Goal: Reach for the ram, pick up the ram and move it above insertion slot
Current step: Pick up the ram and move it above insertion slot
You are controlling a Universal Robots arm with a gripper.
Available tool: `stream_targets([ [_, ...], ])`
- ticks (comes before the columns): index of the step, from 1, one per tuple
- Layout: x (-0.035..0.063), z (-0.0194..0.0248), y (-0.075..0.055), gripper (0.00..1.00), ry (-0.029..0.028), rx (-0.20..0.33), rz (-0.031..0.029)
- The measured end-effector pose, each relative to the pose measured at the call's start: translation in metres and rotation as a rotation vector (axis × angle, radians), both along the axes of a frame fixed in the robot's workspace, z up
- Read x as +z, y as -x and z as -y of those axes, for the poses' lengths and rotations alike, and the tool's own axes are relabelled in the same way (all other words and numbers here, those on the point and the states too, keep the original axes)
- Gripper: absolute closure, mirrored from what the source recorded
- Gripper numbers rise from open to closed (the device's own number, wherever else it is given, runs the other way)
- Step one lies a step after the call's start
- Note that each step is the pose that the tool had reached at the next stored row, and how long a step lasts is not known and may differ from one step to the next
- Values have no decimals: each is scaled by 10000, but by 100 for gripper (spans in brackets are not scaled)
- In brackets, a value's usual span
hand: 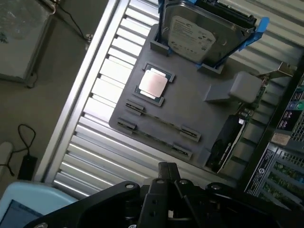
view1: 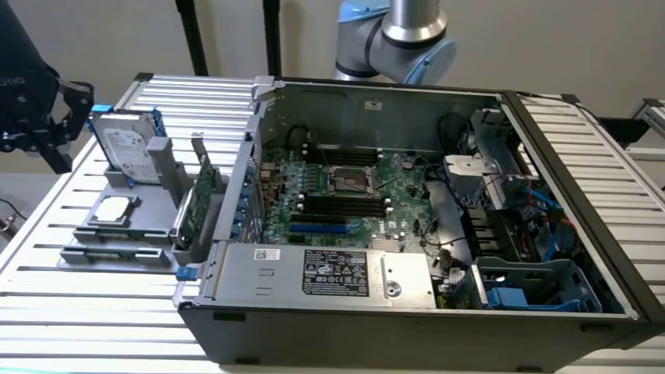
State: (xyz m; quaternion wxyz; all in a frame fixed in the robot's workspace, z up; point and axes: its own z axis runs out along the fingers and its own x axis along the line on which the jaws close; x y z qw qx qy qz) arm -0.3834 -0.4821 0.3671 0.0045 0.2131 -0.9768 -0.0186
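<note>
Ram (hand: 164, 122): thin strip, apparently seated edge-on in grey plastic fixture (hand: 190, 104) on ribbed aluminium tabletop (hand: 109, 76). Black tool (hand: 167, 173) closed. Beige wall (view1: 540, 39) behind.

Shows a silver arm (view1: 413, 23) with pale blue joint caps, bent at a joint at the top of the exterior view. Carries a black gripper (hand: 166, 167) on the wrist, tilted downward. Holds the jaws shut, dark fingers (hand: 164, 178) pressed together at the tips, black linkage bars spreading to either side behind them.
</note>
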Motion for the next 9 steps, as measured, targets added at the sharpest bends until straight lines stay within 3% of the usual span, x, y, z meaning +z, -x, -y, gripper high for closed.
stream_targets([
  [9, -2, 0, 0, 89, 0, 1646, 0],
])
